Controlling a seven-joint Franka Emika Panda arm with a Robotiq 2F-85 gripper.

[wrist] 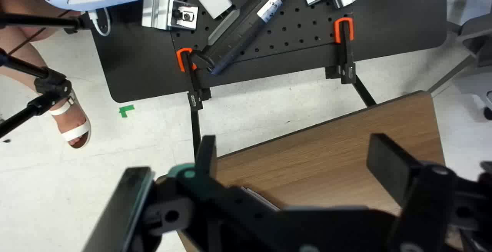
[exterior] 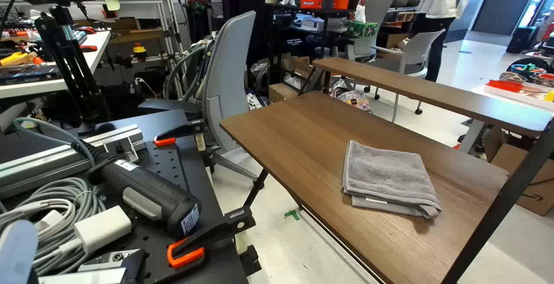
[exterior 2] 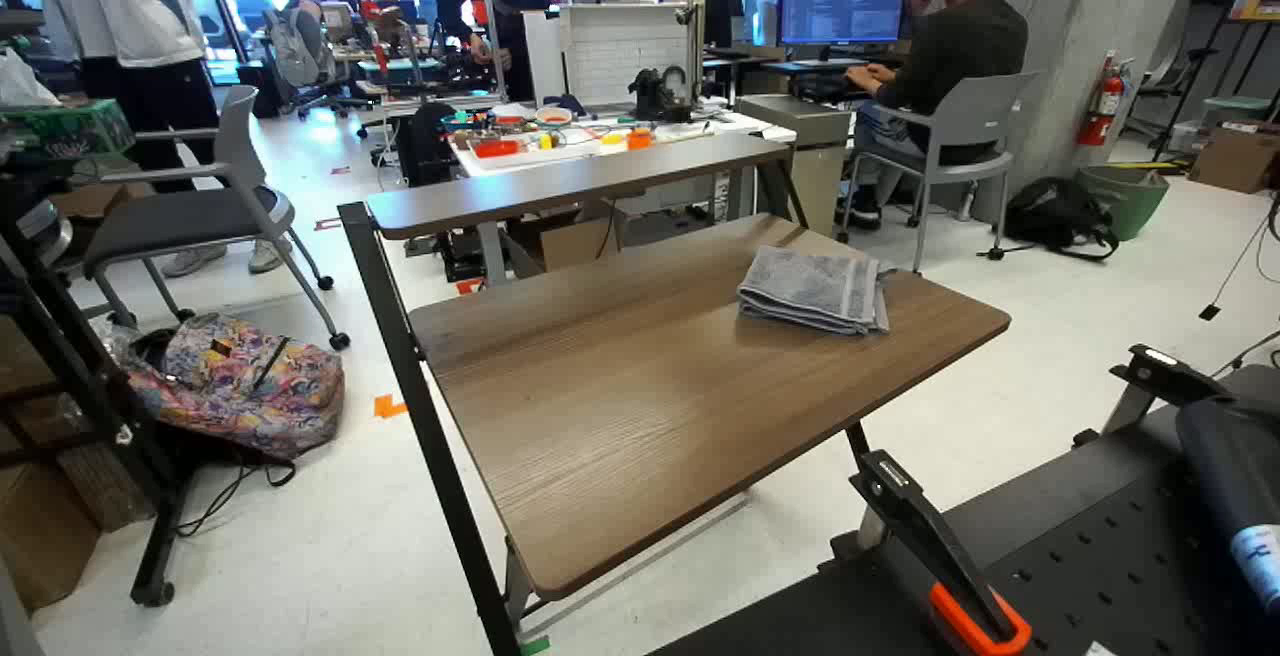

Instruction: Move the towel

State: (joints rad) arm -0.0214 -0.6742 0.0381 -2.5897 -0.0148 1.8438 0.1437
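A grey folded towel (exterior: 389, 178) lies flat on the brown wooden table (exterior: 294, 132), near one end of it. The towel also shows in an exterior view (exterior 2: 808, 288) on the same wooden table (exterior 2: 620, 386). In the wrist view my gripper (wrist: 293, 144) is open, with its two dark fingers wide apart and nothing between them. It is above the table; only a thin edge of the towel (wrist: 262, 198) shows there, the rest hidden behind the gripper body. The gripper and arm are out of view in both exterior views.
A raised wooden shelf (exterior 2: 580, 181) runs along one long side of the table, on dark metal legs. A black bench (wrist: 142, 63) with orange-tipped clamps (wrist: 344, 48), cables and a black cylindrical device (wrist: 246, 25) stands across a floor gap. A grey chair (exterior: 229, 72) stands near the table's end.
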